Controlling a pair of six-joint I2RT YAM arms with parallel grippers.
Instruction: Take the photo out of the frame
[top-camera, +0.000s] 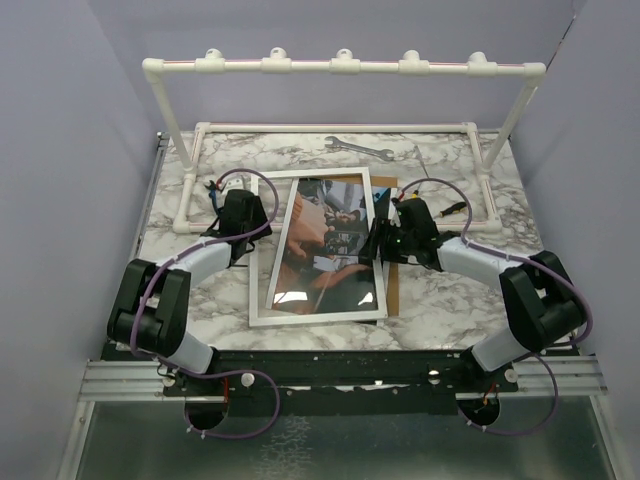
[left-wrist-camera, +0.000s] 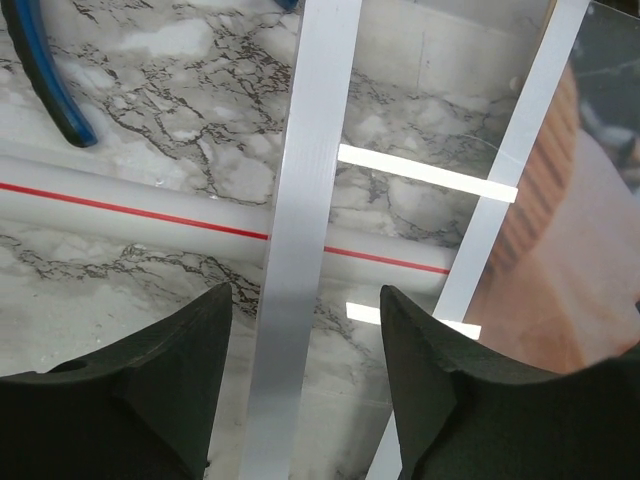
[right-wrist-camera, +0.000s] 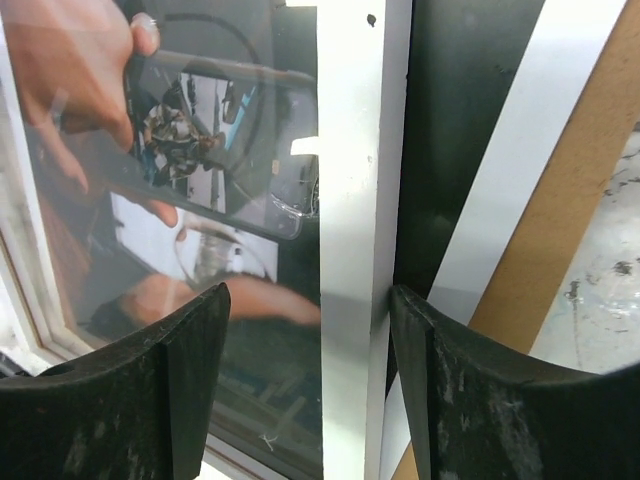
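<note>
Two arms reach in over one marble table (top-camera: 445, 300), and between them we count a single frame (top-camera: 316, 319) lying flat, glass up, its long sides running away from the bases. One photo (top-camera: 330, 245) lies beneath it, sticking out past its right border, dark reddish-brown with teal and white patches, skewed a little against the white border. One brown backing board (top-camera: 392, 292) pokes out from under the frame's right side.

The left gripper (left-wrist-camera: 305, 385) stands wide open over the frame's left border, one finger (left-wrist-camera: 165, 395) on each side of the white strip, and has hold of nothing. The right gripper (right-wrist-camera: 310, 390) is likewise spread wide across the right border, its two fingers (right-wrist-camera: 150, 400) flanking the strip; we see nothing clamped, though we cannot tell whether the outer finger touches the border.

Behind the frame we count one white pipe rack (top-camera: 340, 66) with five fittings along its top bar, and one wrench (top-camera: 358, 147) lying on the marble inside the rack's base
</note>
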